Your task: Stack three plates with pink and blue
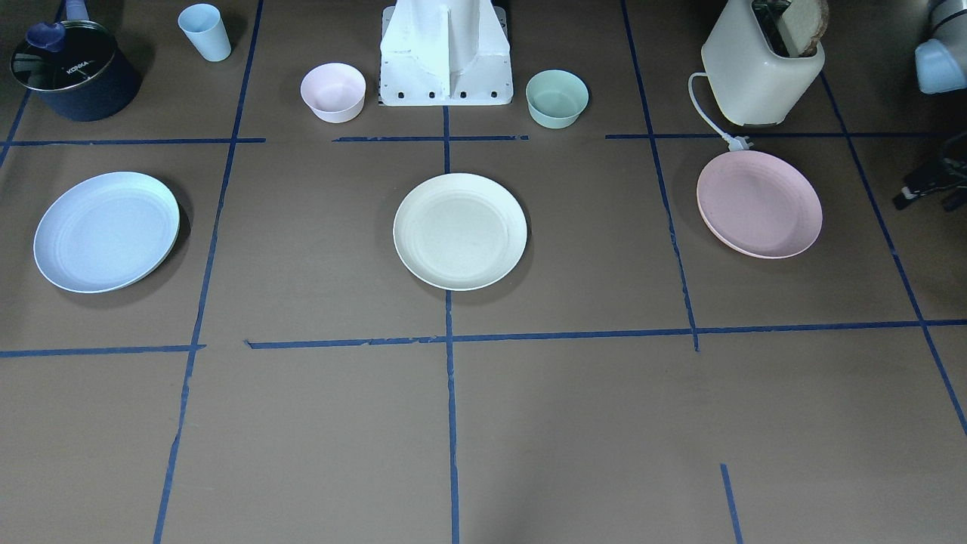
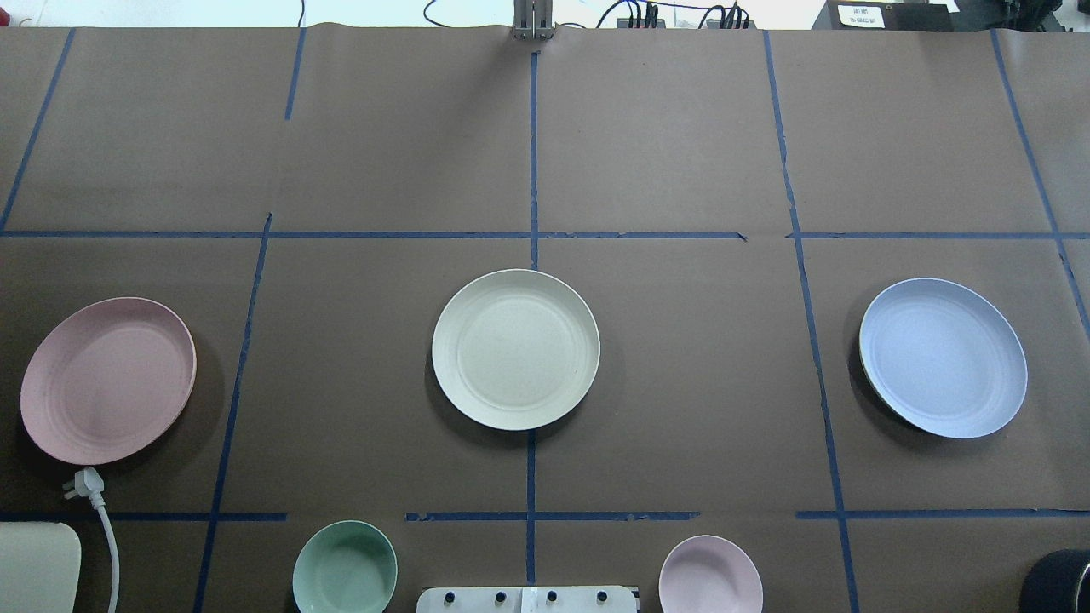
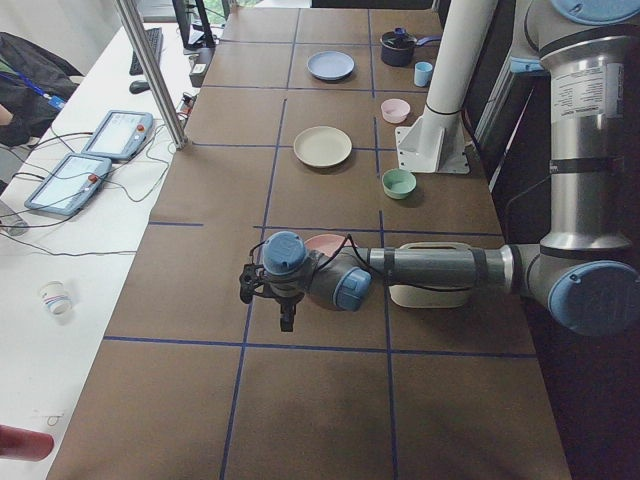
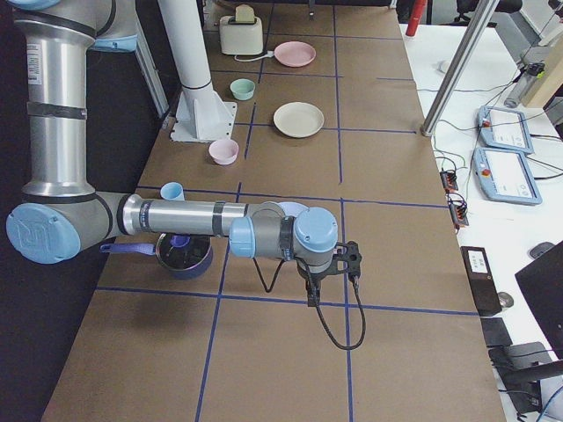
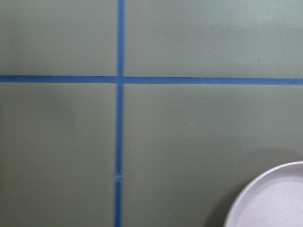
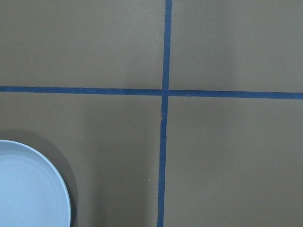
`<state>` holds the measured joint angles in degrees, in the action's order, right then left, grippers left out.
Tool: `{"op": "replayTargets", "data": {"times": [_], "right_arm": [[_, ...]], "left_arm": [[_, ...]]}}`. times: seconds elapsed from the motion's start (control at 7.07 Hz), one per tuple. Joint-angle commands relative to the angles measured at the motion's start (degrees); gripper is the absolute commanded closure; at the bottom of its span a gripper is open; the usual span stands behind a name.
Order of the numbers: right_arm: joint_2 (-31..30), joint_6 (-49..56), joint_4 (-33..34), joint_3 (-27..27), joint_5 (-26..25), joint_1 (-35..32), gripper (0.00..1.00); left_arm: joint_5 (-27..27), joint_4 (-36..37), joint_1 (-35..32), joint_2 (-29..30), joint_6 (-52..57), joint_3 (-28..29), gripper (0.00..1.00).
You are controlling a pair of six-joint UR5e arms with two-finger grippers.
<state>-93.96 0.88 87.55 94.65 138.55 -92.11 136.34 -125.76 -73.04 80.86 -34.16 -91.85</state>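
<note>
Three plates lie apart in a row on the brown table. The cream-white plate [image 1: 459,230] is in the middle [image 2: 515,349]. The pale pink plate [image 1: 759,204] lies on my left side [image 2: 108,380]. The pale blue plate [image 1: 106,231] lies on my right side [image 2: 943,358]. My left gripper [image 3: 268,298] hangs above the table just beyond the pink plate, whose rim shows in the left wrist view [image 5: 272,201]. My right gripper [image 4: 330,268] hangs beside the blue plate [image 6: 28,189]. Both grippers are open. Neither holds a plate.
A cream toaster [image 1: 763,64] stands behind the pink plate, its plug [image 2: 83,484] at the plate's rim. A small pink bowl [image 1: 333,91] and a mint-green bowl [image 1: 557,98] flank the robot base [image 1: 446,57]. A light-blue cup [image 1: 205,32] and a dark pot [image 1: 74,69] stand behind the blue plate.
</note>
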Motion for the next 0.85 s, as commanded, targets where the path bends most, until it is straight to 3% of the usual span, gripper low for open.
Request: {"op": "replayTargets", "data": {"times": [0.0, 0.28, 0.57, 0.71], "right_arm": [[0.09, 0.0, 0.08, 0.35, 0.22, 0.0, 0.0], [0.09, 0.0, 0.08, 0.35, 0.22, 0.0, 0.0], [0.09, -0.09, 0.08, 0.35, 0.31, 0.0, 0.0], [0.09, -0.09, 0.08, 0.44, 0.57, 0.0, 0.0]], "left_arm": [[-7.99, -13.77, 9.28, -1.49, -13.61, 3.5, 0.0], [-10.47, -19.59, 14.82, -1.49, -20.83, 4.49, 0.0], [-10.66, -19.7, 17.83, -1.49, -21.12, 4.49, 0.0], [-10.57, -19.87, 17.93, -1.49, -21.3, 4.49, 0.14]]}}
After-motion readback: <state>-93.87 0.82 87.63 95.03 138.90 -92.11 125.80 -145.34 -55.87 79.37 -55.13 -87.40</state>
